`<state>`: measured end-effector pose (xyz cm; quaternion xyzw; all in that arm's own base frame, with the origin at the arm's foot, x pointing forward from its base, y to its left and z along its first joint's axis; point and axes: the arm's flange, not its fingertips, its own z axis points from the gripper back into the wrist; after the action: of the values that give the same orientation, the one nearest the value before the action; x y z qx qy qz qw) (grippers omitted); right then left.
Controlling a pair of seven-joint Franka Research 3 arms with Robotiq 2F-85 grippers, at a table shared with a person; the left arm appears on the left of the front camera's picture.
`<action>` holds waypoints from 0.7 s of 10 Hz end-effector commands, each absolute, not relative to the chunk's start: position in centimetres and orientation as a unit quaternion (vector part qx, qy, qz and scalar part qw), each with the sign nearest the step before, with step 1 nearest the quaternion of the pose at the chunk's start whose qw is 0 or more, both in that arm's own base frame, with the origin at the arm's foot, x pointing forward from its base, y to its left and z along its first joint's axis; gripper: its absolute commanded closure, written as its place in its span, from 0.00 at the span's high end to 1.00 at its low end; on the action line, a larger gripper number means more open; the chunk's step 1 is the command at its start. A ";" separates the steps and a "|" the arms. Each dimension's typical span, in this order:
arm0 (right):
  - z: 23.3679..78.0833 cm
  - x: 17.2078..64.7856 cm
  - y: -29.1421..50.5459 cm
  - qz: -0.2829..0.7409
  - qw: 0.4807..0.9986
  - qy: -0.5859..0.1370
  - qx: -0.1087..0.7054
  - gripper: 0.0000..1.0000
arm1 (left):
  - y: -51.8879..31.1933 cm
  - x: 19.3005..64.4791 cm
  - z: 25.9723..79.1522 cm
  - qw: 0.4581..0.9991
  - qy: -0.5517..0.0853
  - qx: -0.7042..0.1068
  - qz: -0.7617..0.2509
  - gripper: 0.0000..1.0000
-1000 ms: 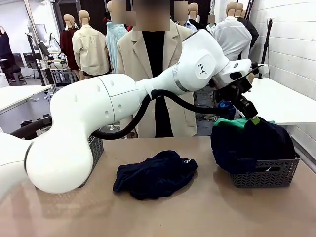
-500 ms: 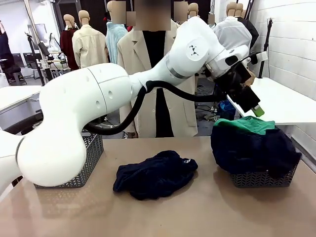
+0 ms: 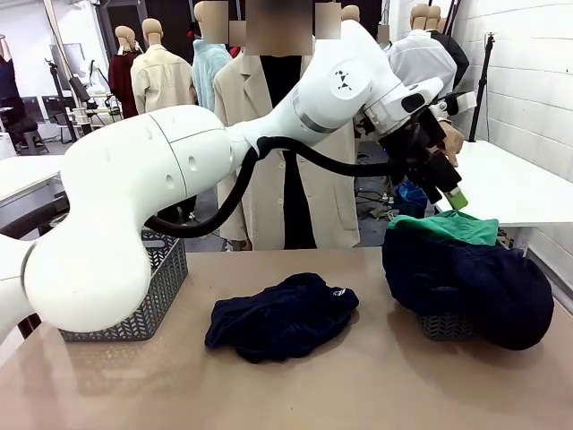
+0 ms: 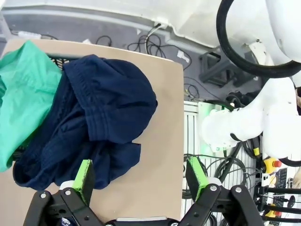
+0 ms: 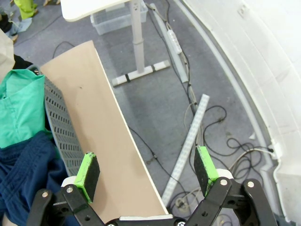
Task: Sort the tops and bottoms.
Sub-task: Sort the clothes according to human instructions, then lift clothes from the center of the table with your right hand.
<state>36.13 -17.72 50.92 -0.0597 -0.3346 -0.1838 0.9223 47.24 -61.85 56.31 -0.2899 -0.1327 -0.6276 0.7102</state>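
Left gripper: the black 2-finger left gripper (image 3: 445, 184) hangs above the far right corner of the desk, over the right basket; its green-padded fingers (image 4: 83, 175) are spread wide with nothing between them.
Right gripper: the black 2-finger right gripper (image 5: 146, 173) has its green pads spread apart and empty, looking down past the right edge of the desk at grey floor and cables.
Right basket: a grey perforated plastic basket (image 3: 445, 326) stands at the right edge of the desk, mostly covered by clothes.
Navy garment in basket: a dark navy soft garment (image 3: 466, 282) is heaped over the right basket and spills over its front and right rim (image 4: 94, 117).
Green garment: a bright green soft garment (image 3: 448, 227) lies on top of the navy heap, at its far side.
Garment on desk: 1 dark garment with a small white label (image 3: 280, 315) lies crumpled near the middle of the light brown desk (image 3: 358, 385).
Left basket: a second grey perforated basket (image 3: 148, 296) sits at the left edge, partly behind the white left arm (image 3: 179, 179).
Open room: bare desk shows along the front edge and between the middle garment and each basket.
Person: a person in a beige blazer (image 3: 242, 134) stands at the far edge.
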 end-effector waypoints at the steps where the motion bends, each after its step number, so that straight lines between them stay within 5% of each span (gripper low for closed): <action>1: 50.7 36.2 -17.6 -0.190 0.921 -0.334 -0.056 1.00 | -62.1 47.3 56.3 0.702 -0.142 -0.297 -0.631 1.00; 5: 50.7 36.2 -17.6 -0.190 0.921 -0.334 -0.056 1.00 | -62.1 47.1 56.2 0.709 -0.135 -0.291 -0.628 1.00; 7: 50.7 36.2 -17.6 -0.190 0.921 -0.334 -0.056 1.00 | -54.7 47.9 57.1 0.759 -0.175 -0.236 -0.581 1.00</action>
<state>36.13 -17.73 50.93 -0.0597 -0.3347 -0.1839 0.9223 48.91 -60.33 57.39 -0.2714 -0.1528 -0.6117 0.7272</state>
